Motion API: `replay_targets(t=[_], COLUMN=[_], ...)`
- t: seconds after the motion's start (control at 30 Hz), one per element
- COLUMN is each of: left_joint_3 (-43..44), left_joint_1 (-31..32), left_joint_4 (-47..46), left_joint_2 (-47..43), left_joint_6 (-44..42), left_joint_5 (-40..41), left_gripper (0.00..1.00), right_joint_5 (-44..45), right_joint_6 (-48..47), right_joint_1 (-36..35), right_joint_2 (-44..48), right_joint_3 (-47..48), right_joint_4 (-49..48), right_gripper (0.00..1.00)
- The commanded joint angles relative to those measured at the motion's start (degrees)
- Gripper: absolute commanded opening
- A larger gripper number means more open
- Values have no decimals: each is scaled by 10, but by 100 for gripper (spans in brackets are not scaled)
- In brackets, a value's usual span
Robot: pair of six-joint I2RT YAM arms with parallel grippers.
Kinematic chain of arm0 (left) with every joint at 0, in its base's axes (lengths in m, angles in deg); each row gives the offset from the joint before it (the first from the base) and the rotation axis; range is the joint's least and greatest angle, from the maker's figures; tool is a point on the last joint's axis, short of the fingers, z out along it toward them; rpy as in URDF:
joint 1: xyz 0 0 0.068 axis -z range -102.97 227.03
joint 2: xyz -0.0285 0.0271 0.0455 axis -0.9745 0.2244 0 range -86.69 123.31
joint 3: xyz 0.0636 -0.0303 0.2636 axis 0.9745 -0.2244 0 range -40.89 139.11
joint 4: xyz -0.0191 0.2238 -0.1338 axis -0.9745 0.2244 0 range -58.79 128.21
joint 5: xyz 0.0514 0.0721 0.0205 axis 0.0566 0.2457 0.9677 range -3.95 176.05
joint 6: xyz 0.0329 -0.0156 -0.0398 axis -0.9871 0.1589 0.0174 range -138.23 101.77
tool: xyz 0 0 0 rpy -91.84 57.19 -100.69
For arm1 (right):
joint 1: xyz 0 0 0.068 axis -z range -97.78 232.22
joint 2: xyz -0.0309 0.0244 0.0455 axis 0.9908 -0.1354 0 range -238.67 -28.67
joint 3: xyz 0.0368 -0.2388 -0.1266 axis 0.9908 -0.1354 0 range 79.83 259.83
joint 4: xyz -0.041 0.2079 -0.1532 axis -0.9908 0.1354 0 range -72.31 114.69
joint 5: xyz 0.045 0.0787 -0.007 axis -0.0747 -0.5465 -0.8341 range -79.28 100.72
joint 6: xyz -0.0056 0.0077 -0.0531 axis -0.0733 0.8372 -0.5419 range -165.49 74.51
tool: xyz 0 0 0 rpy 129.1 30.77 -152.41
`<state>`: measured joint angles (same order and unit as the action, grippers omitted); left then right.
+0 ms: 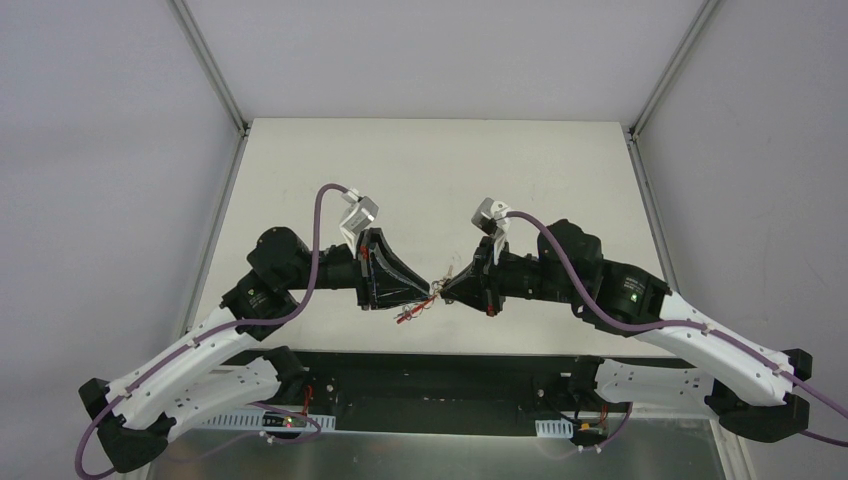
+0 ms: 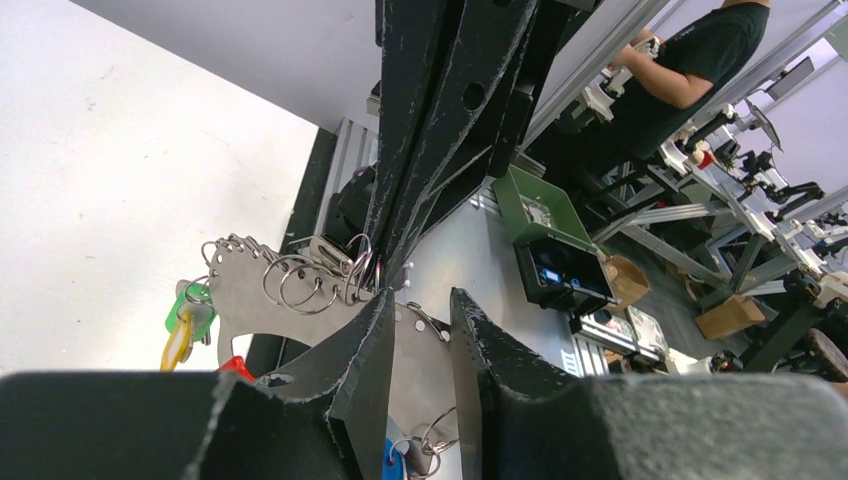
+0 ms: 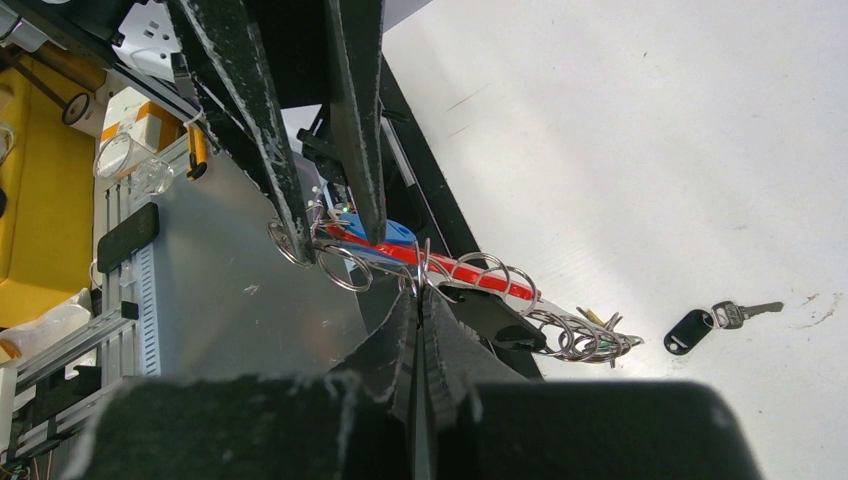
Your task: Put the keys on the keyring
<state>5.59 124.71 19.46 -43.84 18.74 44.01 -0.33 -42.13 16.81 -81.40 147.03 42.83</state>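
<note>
The right gripper [image 3: 420, 300] is clenched on the keyring [image 3: 470, 269]. The left gripper [image 3: 340, 245] straddles it; its grasp is unclear. One key [image 3: 689, 332] lies well apart.

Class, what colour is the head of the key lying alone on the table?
Silver; the key shows best in the right wrist view.

bright, even overhead light; soft shadows, blurred wrist-view foregrounds.

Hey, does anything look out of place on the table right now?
Yes: one black-tagged key lies alone on the table, apart from the keyring and not yet attached to it.
</note>
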Motion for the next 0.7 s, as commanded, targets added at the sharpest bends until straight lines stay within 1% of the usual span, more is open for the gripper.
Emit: replay_targets(t=[0.0, 0.23, 0.67], left_joint_3=[26, 24, 34], left_joint_1=[7, 8, 7], left_joint_4=[-32, -28, 15], left_joint_2=[7, 20, 28], left_joint_6=[5, -6, -51], left_joint_5=[-23, -16, 8], left_gripper=[25, 27, 28], right_joint_5=[1, -15, -43], right_joint_6=[-4, -2, 2], right_joint_1=[1, 1, -1], right_joint_2=[4, 6, -1], right_joint_3=[26, 28, 29], right_joint_4=[-41, -43, -52], right_gripper=[0, 0, 0])
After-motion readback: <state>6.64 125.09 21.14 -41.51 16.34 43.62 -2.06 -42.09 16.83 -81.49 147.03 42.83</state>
